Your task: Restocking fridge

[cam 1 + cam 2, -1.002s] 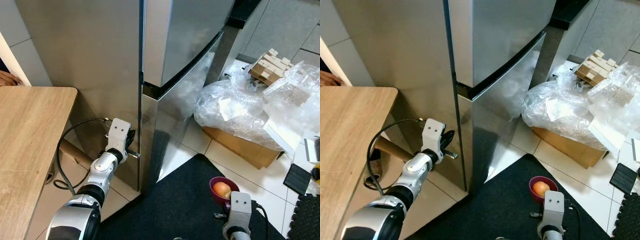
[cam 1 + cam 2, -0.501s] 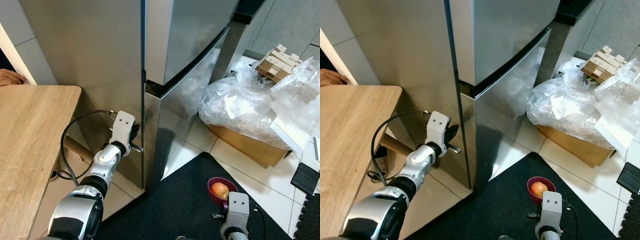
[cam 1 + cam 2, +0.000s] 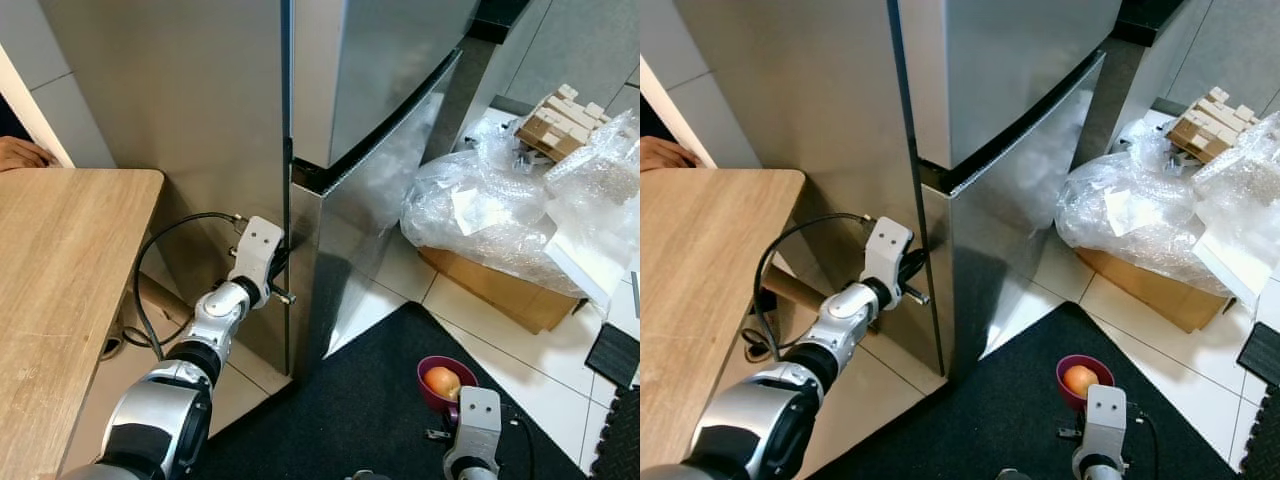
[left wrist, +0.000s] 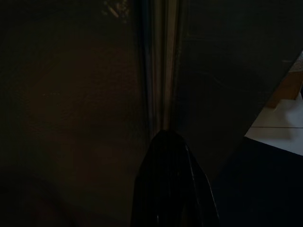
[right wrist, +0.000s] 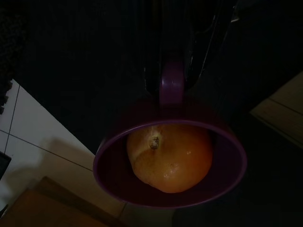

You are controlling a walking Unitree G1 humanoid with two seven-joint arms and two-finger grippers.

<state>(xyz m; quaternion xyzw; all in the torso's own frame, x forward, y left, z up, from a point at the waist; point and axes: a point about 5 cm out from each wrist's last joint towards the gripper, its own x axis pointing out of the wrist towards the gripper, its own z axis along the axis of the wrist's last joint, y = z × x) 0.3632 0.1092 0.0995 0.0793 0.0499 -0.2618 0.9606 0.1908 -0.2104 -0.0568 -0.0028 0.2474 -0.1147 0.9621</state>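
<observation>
The steel fridge stands shut, its lower door (image 3: 350,230) under the upper door (image 3: 380,70). My left gripper (image 3: 283,270) is low against the fridge's left side. Its black fingers (image 4: 168,179) are pressed together, their tips at the vertical seam (image 4: 161,71) along the lower door's edge. My right gripper (image 5: 171,78) is low over the black mat, shut on the handle of a purple cup (image 3: 445,380). A tomato (image 5: 168,156) lies in the cup.
A wooden table (image 3: 60,300) fills the left side, with a person's hand (image 3: 20,153) at its far edge. A heap of plastic wrap (image 3: 500,215) on a cardboard box (image 3: 500,295) lies right of the fridge. A black cable (image 3: 150,290) loops by my left arm.
My left gripper has moved right along the fridge's side until its tips reach the door seam. The right gripper still holds the cup in about the same place.
</observation>
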